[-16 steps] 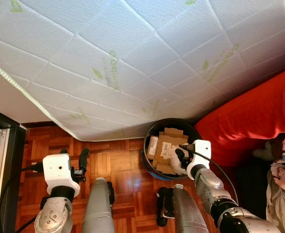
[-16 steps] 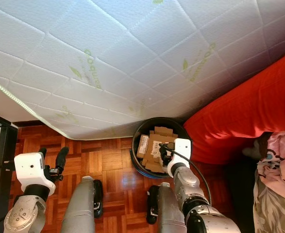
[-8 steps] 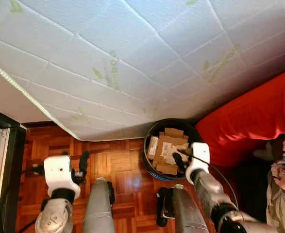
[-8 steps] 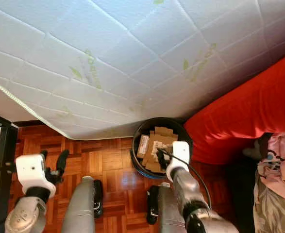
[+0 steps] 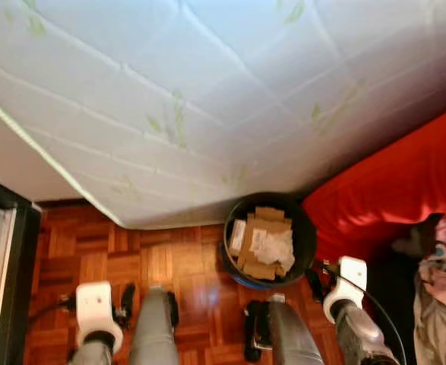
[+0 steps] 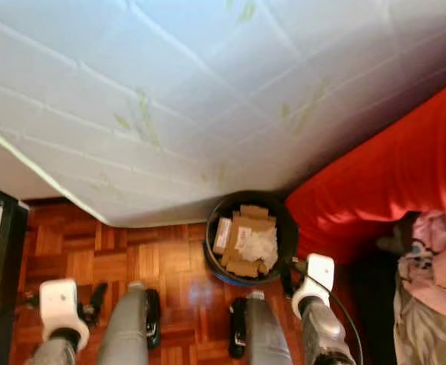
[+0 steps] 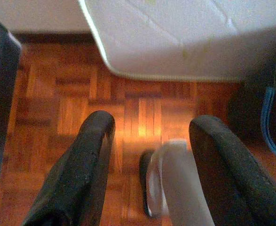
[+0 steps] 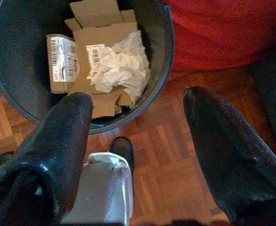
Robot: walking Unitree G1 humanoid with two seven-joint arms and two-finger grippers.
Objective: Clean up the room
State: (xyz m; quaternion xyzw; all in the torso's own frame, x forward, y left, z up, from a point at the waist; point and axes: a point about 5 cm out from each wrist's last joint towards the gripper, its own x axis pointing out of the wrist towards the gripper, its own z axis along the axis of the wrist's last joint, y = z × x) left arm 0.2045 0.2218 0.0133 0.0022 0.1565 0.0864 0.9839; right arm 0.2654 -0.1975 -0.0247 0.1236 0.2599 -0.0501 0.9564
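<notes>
Judging from how things lie, the crumpled paper (image 8: 121, 70) rests on the cardboard (image 8: 98, 35) inside the black bin (image 5: 308, 228), which stands on the wood floor (image 5: 93, 247) between the mattress (image 5: 207, 91) and the red cover (image 5: 390, 182). The right gripper (image 8: 138, 155) hangs beside the bin, fingers spread and empty; the left gripper (image 7: 149, 174) is likewise spread over bare floor. A careless step could knock the bin over, since the robot's feet stand just beside it.

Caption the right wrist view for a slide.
Open right gripper above the parquet floor, beside black bin holding cardboard and crumpled white paper.
</notes>
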